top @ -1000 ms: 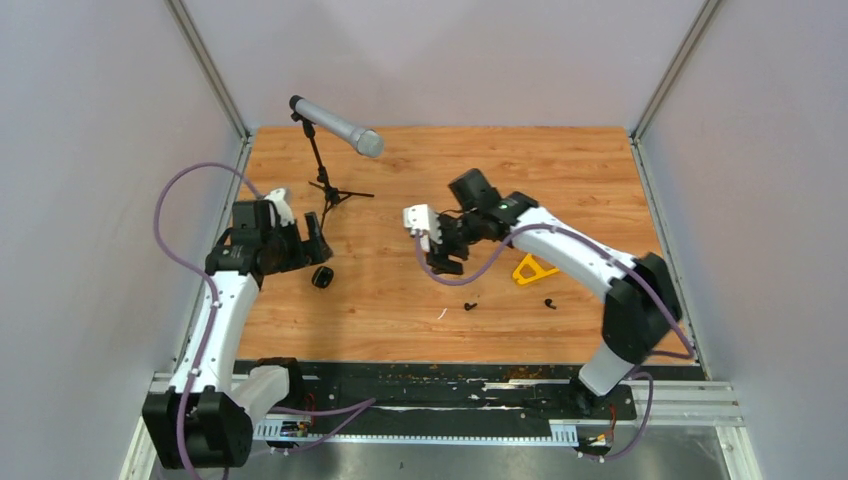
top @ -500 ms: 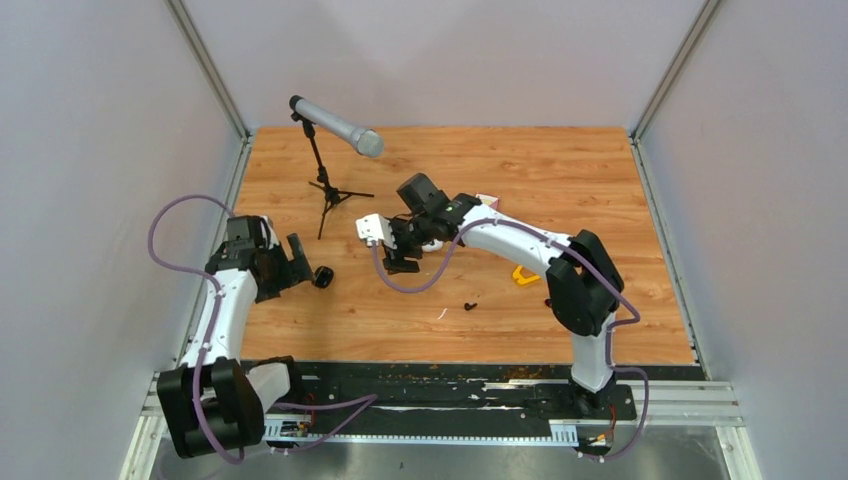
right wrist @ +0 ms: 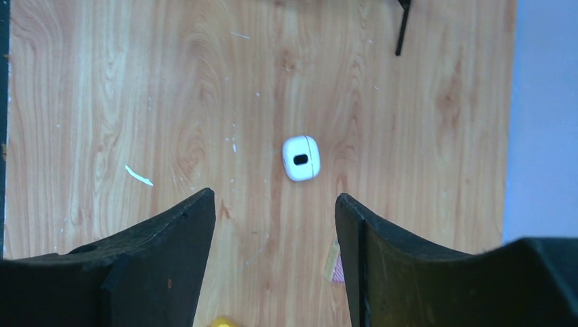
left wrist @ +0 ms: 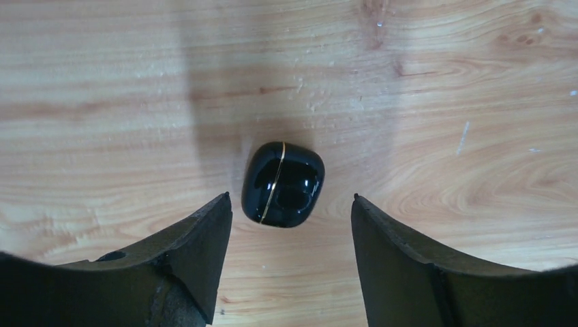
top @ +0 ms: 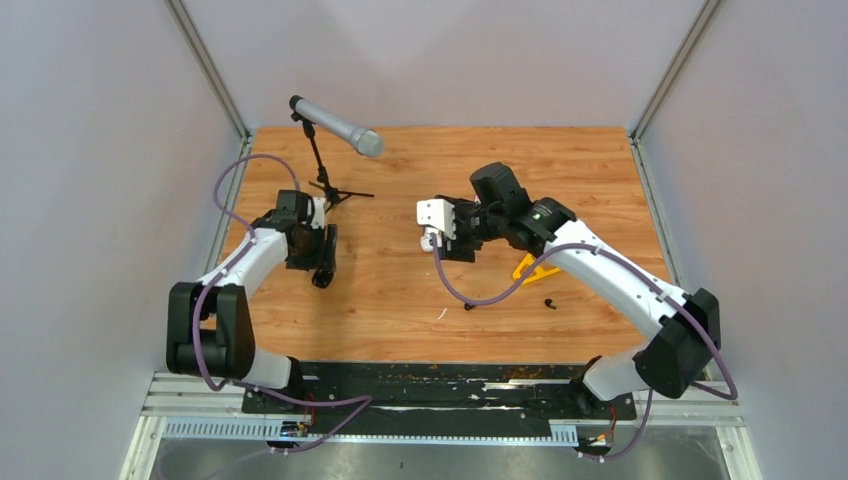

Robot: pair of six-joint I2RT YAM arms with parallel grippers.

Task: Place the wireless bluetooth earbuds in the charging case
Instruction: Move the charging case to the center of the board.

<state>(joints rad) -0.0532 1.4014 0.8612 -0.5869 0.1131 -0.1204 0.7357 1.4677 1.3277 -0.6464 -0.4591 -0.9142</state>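
- Currently loose on the table [top: 400, 170]: black earbuds [top: 469, 305], well apart from both grippers; white pair possibly hidden.
- Closed black charging case [left wrist: 283, 184]: framed by left gripper [left wrist: 290, 201], spread wide, likely to grasp.
- Closed white charging case [right wrist: 301, 158]: below right gripper [right wrist: 274, 199], wide, empty.

The tabletop [top: 400, 300] is shown in orange-brown wood grain, which looks paler in the wrist views. A glossy black charging case [left wrist: 283, 184] is crossed by one thin gold line. A white charging case [right wrist: 301, 158] is marked with a small black oval. The left claw [left wrist: 290, 203] and the right claw [right wrist: 273, 195] are coloured dull black. Two black earbuds [top: 469, 306] [top: 549, 302], a yellow piece [top: 530, 268] and a white sliver [right wrist: 138, 175] are seen. The left arm [top: 240, 265] and the right arm [top: 610, 270] are painted white with black joints.
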